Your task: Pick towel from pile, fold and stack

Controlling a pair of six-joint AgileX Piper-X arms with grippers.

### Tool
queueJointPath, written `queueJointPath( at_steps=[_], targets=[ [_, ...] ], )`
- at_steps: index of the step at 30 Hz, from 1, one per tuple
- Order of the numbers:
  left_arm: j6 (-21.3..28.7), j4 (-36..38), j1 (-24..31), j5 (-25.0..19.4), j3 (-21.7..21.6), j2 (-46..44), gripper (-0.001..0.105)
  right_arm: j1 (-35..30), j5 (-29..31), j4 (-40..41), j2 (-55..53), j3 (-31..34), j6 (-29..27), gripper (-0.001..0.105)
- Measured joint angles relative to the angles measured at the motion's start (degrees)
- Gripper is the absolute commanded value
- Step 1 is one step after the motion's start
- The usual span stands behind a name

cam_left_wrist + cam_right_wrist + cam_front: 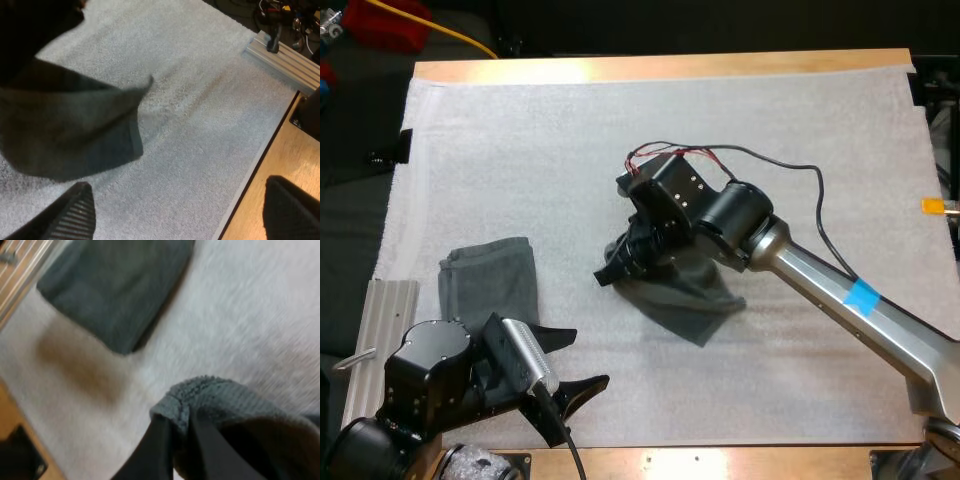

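Jaws of right gripper (pixel 181 432): closed on a bunched edge of the crumpled towel (pixel 215 400), w/ fabric pinched btwn both fingers. In the high view the right gripper (pixel 618 265) sits near the mat ctr and points toward the left side. The crumpled towel (pixel 685 300) trails from under it. Its lower part lies on the mat (pixel 620 150), a corner pointing toward the near edge.

Jaws of left gripper (pixel 177 200): spread wide, nothing btwn them, clear of all fabric. In the high view the left gripper (pixel 575 362) is over the near-left part of the mat, fingers pointing right.

Folded towel (pixel 490 280): flat on the mat, left side, just beyond the left gripper and well apart from the crumpled towel. The right wrist view shows it ahead of the pinched edge, w/ bare mat btwn them.

Metal rail (pixel 385 320): beside the mat's left edge, near the folded towel. The wooden table (pixel 660 67) shows as a border along the mat's far and near sides.
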Motion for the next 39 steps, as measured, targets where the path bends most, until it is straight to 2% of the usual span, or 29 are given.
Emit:
queueJointPath(
  at_steps=[10, 15, 19, 23, 25, 27, 29, 32, 35, 39],
  targets=[
    [0.0, 0.1, 0.0, 0.0, 0.0, 0.0, 0.067, 0.0, 10.2, 0.3, -0.1, -10.5, -5.3, 0.000],
    [0.0, 0.1, 0.0, 0.0, 0.0, 0.0, 0.067, 0.0, 10.8, 1.1, -0.3, -14.7, -5.7, 0.000],
    [0.0, 0.1, 0.0, 0.0, 0.0, 0.0, 0.067, 0.0, 10.8, 5.3, -0.6, -15.3, -6.1, 0.000],
    [0.0, 0.1, 0.0, 0.0, 0.0, 0.0, 0.067, 0.0, 10.8, 11.9, -0.6, -12.2, -9.1, 0.000],
    [0.0, 0.1, 0.0, 0.0, 0.0, 0.0, 0.067, -0.3, 11.6, 14.0, -0.6, -8.5, -10.2, 0.000],
    [0.0, 0.1, 0.0, 0.0, 0.0, 0.0, 0.067, -0.7, 14.9, 14.5, -0.6, -4.0, -10.8, 0.000],
    [0.0, 0.1, 0.0, 0.0, 0.0, 0.0, 0.067, -1.8, 19.2, 14.1, -0.3, 0.2, -10.7, 0.000],
    [0.0, 1.1, 0.0, 0.0, 0.0, 0.0, 0.067, -4.5, 21.0, 12.8, 0.1, 2.8, -9.3, 0.000],
    [0.0, 1.6, 0.0, 0.0, 0.0, 0.0, 0.067, -7.2, 22.4, 9.8, -0.1, 3.0, -8.9, 0.000],
    [0.0, 1.8, 0.0, 0.0, 0.0, 0.0, 0.067, -10.3, 28.5, 6.9, 0.0, 2.8, -7.7, 0.000]
  ],
)
